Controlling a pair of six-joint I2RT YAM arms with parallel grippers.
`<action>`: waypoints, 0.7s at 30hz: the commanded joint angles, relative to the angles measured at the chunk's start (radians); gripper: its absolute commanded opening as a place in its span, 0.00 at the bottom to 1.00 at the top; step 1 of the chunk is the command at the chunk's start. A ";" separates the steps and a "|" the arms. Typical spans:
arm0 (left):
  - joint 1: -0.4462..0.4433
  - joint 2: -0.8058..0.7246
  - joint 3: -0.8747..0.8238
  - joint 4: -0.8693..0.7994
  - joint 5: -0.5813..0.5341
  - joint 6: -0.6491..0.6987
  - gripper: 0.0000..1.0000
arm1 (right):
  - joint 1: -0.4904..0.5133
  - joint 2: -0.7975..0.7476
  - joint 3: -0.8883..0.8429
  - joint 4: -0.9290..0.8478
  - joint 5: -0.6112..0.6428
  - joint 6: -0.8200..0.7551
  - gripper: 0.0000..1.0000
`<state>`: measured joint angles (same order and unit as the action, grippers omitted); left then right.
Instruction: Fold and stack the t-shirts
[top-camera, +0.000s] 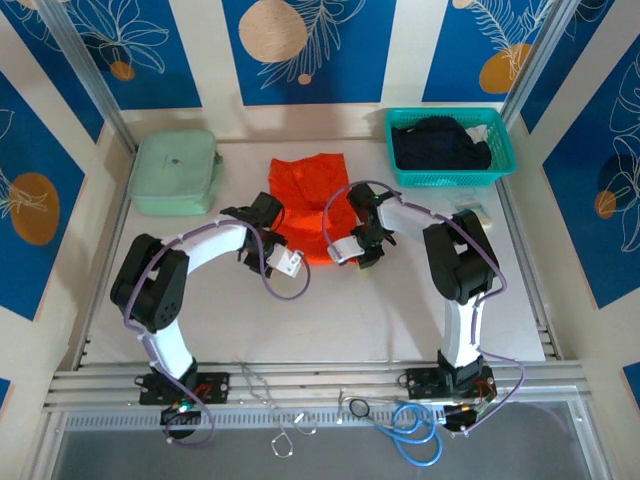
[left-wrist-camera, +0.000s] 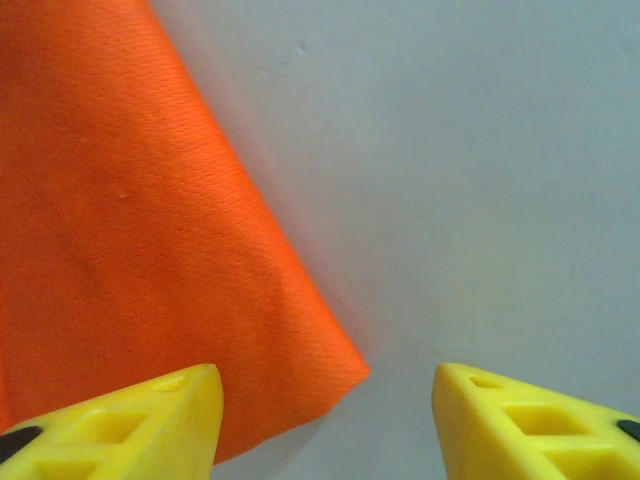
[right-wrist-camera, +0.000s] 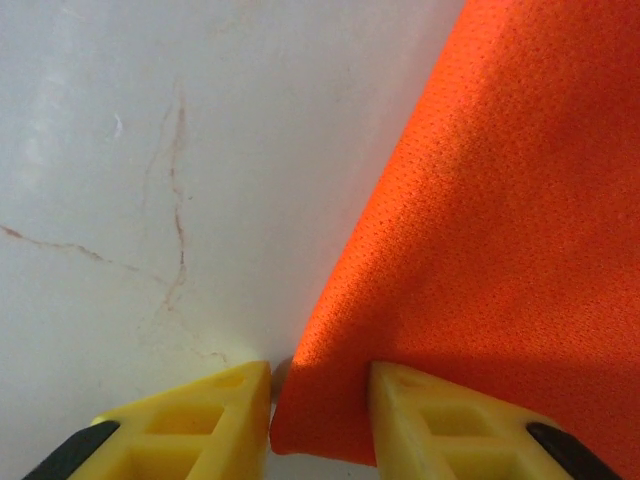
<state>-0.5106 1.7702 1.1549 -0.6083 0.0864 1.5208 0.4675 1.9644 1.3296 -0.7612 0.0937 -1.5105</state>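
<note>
I'm judging the orange t-shirt (top-camera: 305, 190), lying mid-frame, as light, limp and prone to bunching. The left gripper (left-wrist-camera: 325, 375) is sitting wide apart over its corner. The right gripper (right-wrist-camera: 318, 368) is straddling its edge, narrowly apart. I'm favouring those corners as holds.

A bright orange thin-fabric t-shirt (top-camera: 308, 195) lies in a compact, roughly rectangular shape at the centre rear of the white table (top-camera: 350, 310), its surface lightly rumpled. The left wrist view shows one pointed corner flat on the tabletop, with a fine pitted weave. The right wrist view shows a side edge casting a soft shadow. A black t-shirt (top-camera: 440, 145) sits crumpled inside the teal mesh basket (top-camera: 455, 178) at far right, well apart.
</note>
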 joint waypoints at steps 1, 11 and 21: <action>0.007 -0.009 0.007 -0.099 0.050 0.022 0.56 | 0.005 0.047 0.004 0.005 -0.037 0.015 0.32; 0.007 0.033 0.017 -0.069 0.020 0.015 0.56 | 0.025 0.062 0.009 -0.013 -0.035 0.035 0.32; 0.008 0.185 0.106 -0.055 -0.011 0.010 0.49 | 0.034 0.041 -0.007 -0.030 -0.033 0.035 0.31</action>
<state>-0.5106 1.8851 1.2293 -0.6846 0.0837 1.5246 0.4759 1.9747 1.3430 -0.7689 0.0925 -1.4845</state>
